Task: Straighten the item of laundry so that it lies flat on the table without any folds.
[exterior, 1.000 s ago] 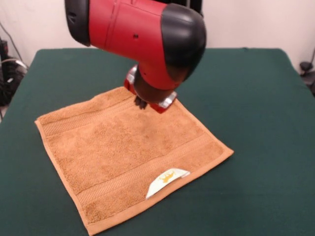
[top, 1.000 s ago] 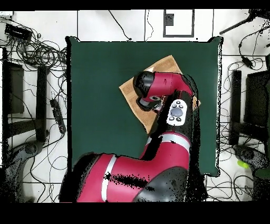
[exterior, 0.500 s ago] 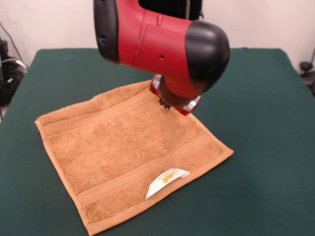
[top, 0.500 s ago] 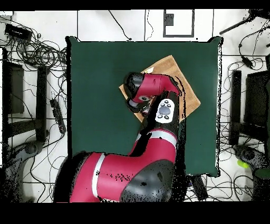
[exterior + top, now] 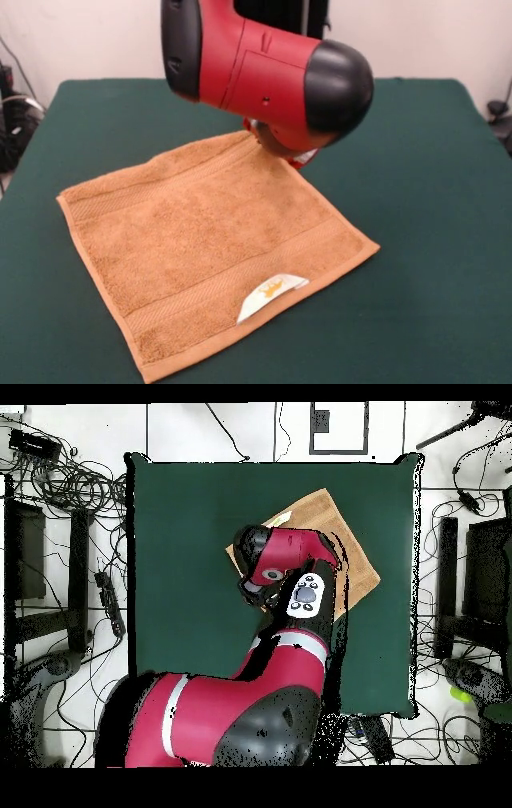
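The end effector [image 5: 290,157] hangs over the towel's [image 5: 204,240] far corner, mostly hidden behind the red arm [image 5: 264,72]; whether it is released or clenched cannot be told. The towel lies spread flat on the green tabletop [image 5: 432,200], white label [image 5: 270,293] up.

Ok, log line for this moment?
towel: flat, no folds | table: towel on it | arm: over towel's far corner | gripper: hidden
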{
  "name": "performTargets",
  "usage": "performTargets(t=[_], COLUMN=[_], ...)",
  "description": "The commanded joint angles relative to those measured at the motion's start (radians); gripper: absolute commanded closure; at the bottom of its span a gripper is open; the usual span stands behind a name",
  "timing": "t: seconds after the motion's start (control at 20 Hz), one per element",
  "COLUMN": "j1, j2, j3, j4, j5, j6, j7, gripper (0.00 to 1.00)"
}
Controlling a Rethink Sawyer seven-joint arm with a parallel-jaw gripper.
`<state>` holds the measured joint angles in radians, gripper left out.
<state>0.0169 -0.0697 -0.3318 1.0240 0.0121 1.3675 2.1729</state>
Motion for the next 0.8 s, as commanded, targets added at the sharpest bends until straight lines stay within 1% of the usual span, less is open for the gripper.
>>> performTargets(t=[0.05, 0.2, 0.25, 0.35, 0.5, 0.6, 0.8], j1=[0.007, -0.004, -0.009, -0.014, -0.031, -0.044, -0.071], j2=[-0.037, -0.009, 0.027, 0.065, 0.12, 0.148, 0.163], j3=[-0.036, -0.056, -0.055, -0.061, -0.057, -0.049, -0.016], j4=[0.085, 0.067, 0.03, -0.011, -0.054, -0.074, -0.078], j5=[-0.058, -0.08, -0.08, -0.08, -0.064, -0.044, 0.005], j6=[0.015, -0.022, -0.027, -0.05, -0.106, -0.132, -0.153], j7=[0.148, 0.147, 0.155, 0.187, 0.236, 0.244, 0.246], gripper=[1.0, 1.0, 1.0, 1.0, 1.0, 1.0, 1.0])
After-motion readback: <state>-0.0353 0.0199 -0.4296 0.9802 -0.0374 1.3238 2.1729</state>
